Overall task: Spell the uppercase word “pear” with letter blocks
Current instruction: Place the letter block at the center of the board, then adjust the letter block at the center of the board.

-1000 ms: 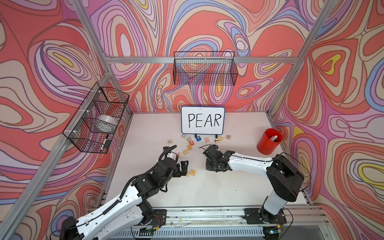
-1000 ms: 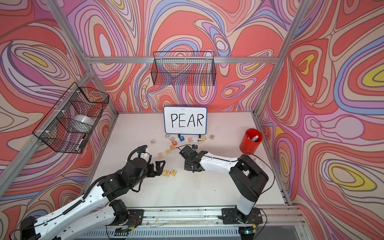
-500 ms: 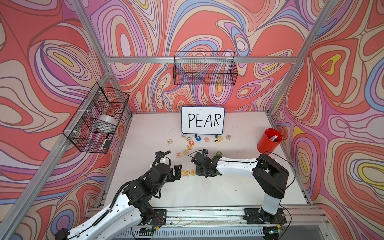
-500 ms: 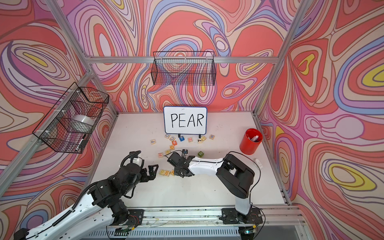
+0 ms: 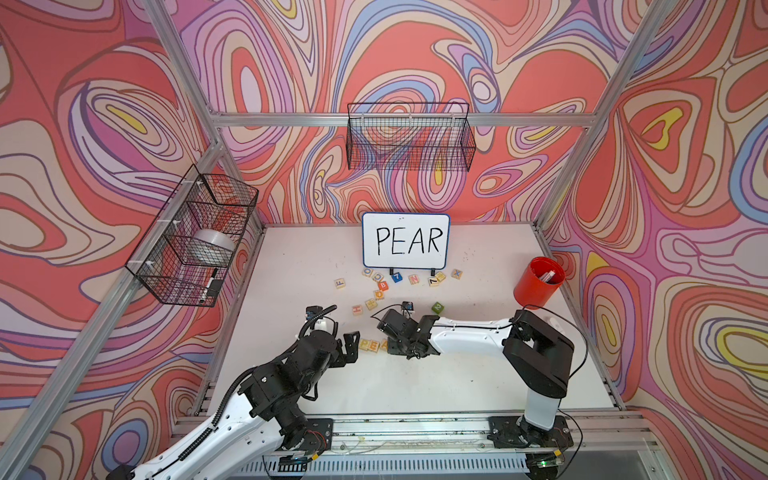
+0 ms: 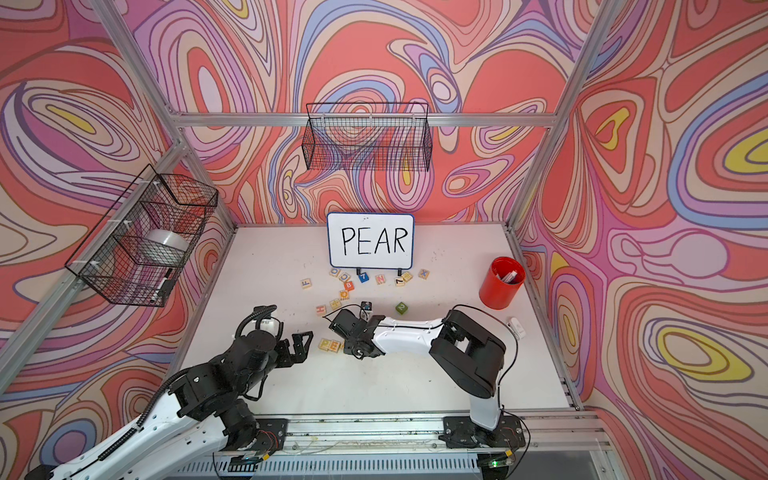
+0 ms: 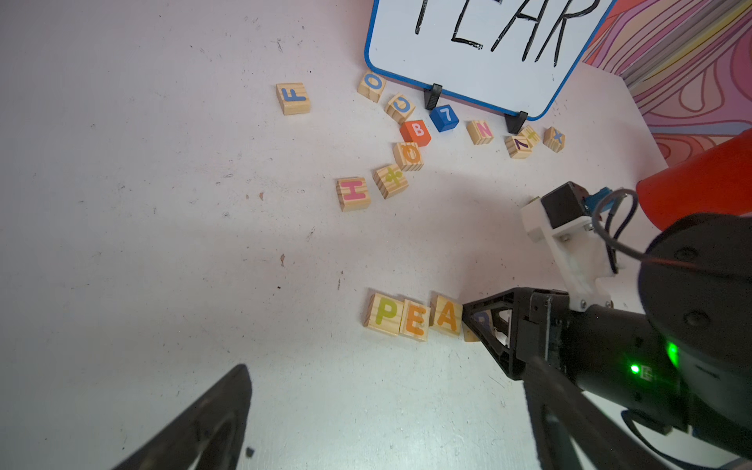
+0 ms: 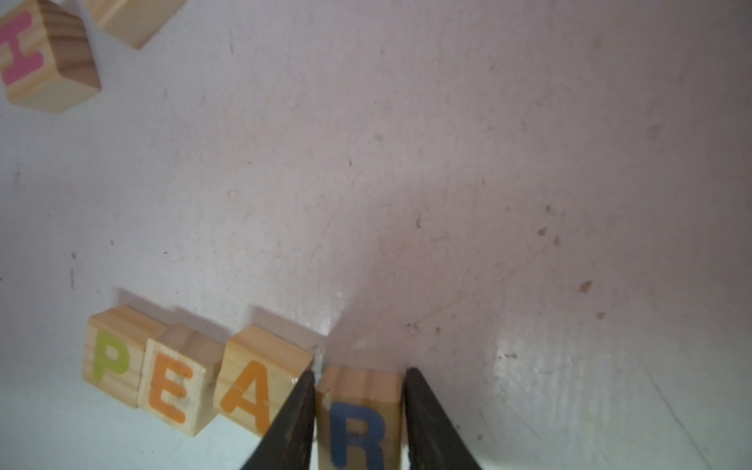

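Observation:
Three letter blocks lie in a row on the table: yellow P (image 7: 384, 313), orange E (image 7: 415, 321) and orange A (image 7: 447, 315), also seen in a top view as PEA. The blue R block (image 8: 360, 411) rests on the table right after the A. My right gripper (image 8: 358, 372) straddles the R with a finger on each side. A thin slit shows between each finger and the block, so the jaws are slightly open. My left gripper (image 7: 386, 407) (image 5: 352, 348) hovers just left of the P, wide open and empty.
The white board (image 5: 405, 241) reading PEAR stands at the back. Several loose blocks lie before it, among them a pink H (image 7: 353, 193), a blue 7 (image 5: 397, 276) and a green cube (image 5: 437, 307). A red cup (image 5: 538, 282) stands at the right, and wire baskets hang on the walls.
My right arm carried the R block left and set it at the end of the row beside the A, then eased its jaws. The left arm drew back toward the front left.

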### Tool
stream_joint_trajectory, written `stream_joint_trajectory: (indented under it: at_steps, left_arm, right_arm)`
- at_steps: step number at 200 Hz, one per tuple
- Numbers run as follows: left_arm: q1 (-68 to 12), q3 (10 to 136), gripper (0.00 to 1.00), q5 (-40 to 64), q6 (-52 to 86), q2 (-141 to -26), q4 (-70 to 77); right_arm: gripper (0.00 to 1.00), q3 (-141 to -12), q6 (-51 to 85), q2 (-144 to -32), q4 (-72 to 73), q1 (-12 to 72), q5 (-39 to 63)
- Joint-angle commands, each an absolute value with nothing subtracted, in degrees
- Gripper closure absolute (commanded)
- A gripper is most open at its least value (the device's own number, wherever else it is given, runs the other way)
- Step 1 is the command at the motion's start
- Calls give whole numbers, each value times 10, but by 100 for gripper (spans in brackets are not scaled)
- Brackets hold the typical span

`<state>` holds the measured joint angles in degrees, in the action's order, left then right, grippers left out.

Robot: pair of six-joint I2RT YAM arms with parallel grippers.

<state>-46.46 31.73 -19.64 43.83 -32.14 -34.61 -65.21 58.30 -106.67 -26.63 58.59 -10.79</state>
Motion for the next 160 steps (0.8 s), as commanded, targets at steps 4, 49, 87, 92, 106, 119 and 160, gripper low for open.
stream_joint_trajectory:
  at_steps: [4, 49, 87, 92, 106, 119, 160]
  left_arm:
    - [-465, 314, 0, -214, 452, -310, -372]
    - [-465, 315, 0, -208, 451, -298, -376]
    - [-466, 321, 0, -218, 453, -296, -380]
    - [-466, 321, 0, -219, 453, -297, -381]
    - [-466, 325, 0, -220, 455, -303, -381]
    - [-466, 327, 0, -220, 458, -310, -382]
    - [-466, 332, 0, -222, 468, -317, -397]
  right_arm:
    - [58, -661, 583, -1072, -279, 590, -106]
    - [51, -654, 564, -1019, -271, 593, -136]
    - [42, -672, 505, -989, -275, 592, -177]
    - [41, -682, 497, -998, -281, 593, -184]
    - [40, -716, 479, -1034, -309, 592, -198]
    - [40, -749, 464, -1065, -329, 592, -200]
    - [39, -775, 439, -1112, -326, 590, -217]
